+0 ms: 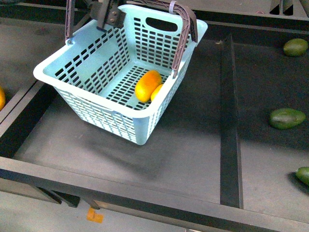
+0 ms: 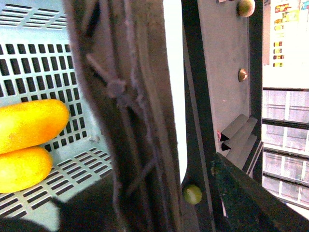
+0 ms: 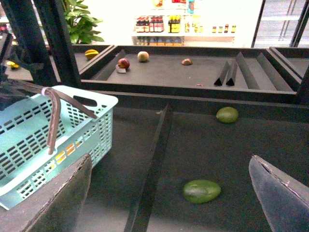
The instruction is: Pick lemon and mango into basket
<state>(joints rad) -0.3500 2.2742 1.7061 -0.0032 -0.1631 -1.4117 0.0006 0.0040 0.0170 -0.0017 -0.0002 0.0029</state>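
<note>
The light teal basket rests on the dark tray, casting a shadow below its near corner. Inside it the orange-yellow mango lies on the slotted base, and the smaller lemon touches it. My left gripper is above the basket's far side, open near a brown basket handle, which fills the left wrist view beside the mango and lemon. My right gripper is open over the neighbouring tray, empty, with the basket off to one side.
A raised dark divider separates the two trays. Green oval fruits lie right of it, one below my right gripper. An orange fruit peeks in at the left edge. A back shelf holds more fruit.
</note>
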